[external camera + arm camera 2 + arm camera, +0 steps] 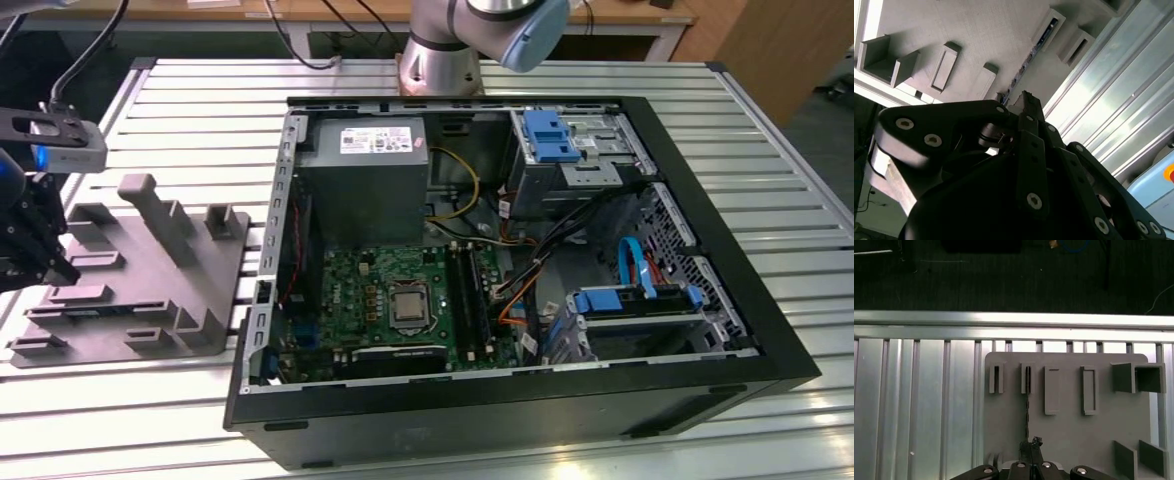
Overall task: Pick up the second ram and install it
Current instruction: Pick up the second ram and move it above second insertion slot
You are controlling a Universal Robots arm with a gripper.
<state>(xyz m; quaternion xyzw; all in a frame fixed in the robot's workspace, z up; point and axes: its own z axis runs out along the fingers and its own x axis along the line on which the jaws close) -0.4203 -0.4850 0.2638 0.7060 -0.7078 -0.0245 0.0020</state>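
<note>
From my station I see the long, thin, blackish-green memory stick, the second ram (1027, 405), standing on its long edge in a narrow holder of the flat grey plastic fixture (1069, 440). I take it that it stands this way so that its top edge is offered to a grip from above. In the first wrist view the black linkage pincer (1031, 446) sits in line with the stick, right at one end of it. The second wrist view shows the same alignment, with the stick (1026, 62) running away from the pincer's tip. The pincer is closed, and it does not have hold of the stick.

By my count there is one stick in the fixture. There are two narrow holders side by side, and I can see nothing in the one beside the stick. Next to those are two wider rectangular pockets.

In the exterior view the fixture lies at the view's left on the ribbed aluminium tabletop (747, 110), well apart from the green motherboard (360, 290). The one black computer case (787, 350) lies on its side with its panel off, I judge so that the motherboard's long black slots (467, 290) face upward for a straight push down
</note>
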